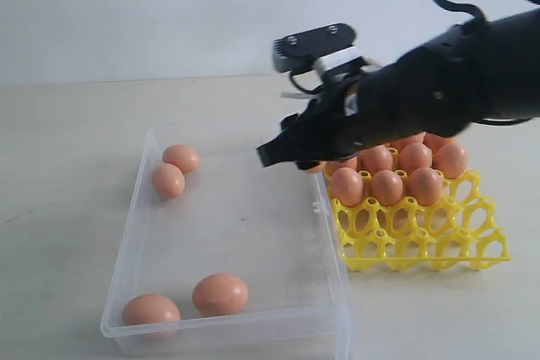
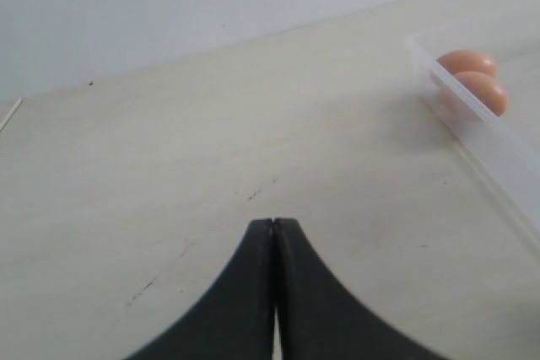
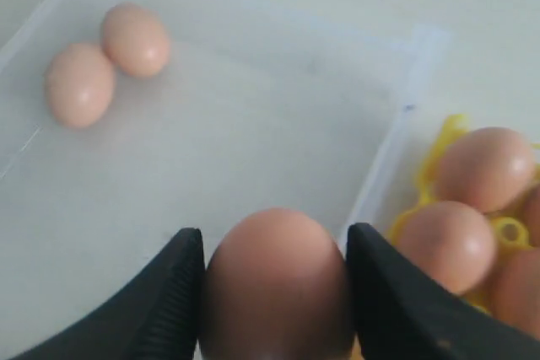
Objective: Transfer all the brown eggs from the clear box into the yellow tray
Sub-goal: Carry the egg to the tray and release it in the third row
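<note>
Exterior view raised, wrist views close (all share the clear box [image 1: 245, 225])

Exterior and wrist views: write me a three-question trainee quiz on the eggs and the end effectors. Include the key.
1. Count: how many brown eggs lie loose in the clear box in the exterior view?
2. True or false: the left end effector is shut on an egg.
3. Pick one. The right end effector grips: A) nothing; B) a brown egg; C) the clear box's wall.
Key: 1) four; 2) false, it is shut with nothing in it; 3) B.
</note>
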Motion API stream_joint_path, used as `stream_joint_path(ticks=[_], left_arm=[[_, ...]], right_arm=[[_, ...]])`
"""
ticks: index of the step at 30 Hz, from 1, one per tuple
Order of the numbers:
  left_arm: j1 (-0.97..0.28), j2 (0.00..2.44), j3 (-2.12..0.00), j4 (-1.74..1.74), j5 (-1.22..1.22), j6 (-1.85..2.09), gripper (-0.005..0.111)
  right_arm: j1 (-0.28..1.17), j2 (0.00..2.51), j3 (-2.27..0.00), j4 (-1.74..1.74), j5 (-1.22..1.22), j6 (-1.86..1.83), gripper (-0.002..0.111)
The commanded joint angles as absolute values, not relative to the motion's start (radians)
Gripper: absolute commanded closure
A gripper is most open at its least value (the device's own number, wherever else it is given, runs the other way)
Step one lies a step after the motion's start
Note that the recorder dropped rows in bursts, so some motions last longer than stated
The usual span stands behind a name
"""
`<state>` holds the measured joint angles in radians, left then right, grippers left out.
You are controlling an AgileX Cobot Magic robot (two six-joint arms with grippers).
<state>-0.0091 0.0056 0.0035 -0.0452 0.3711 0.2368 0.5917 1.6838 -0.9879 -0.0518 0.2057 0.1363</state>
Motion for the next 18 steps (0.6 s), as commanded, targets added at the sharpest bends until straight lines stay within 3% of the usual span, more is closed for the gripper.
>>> stream_joint_path(ticks=[1, 12, 18], left_arm=[[-0.012, 0.000, 0.000, -0.050, 0.364, 0.236, 0.107], [-0.012, 0.000, 0.000, -0.050, 0.364, 0.236, 0.107], [-0.012, 0.000, 0.000, -0.050, 0.364, 0.236, 0.107]], right_arm=[[0.477, 1.592, -0.806, -0.089, -0.039, 0.181, 0.108], [0.266, 1.563, -0.501, 0.105, -0.517, -0.031, 0.108], [0.196, 1.587, -0.444, 0.165, -0.636, -0.050, 0.108]])
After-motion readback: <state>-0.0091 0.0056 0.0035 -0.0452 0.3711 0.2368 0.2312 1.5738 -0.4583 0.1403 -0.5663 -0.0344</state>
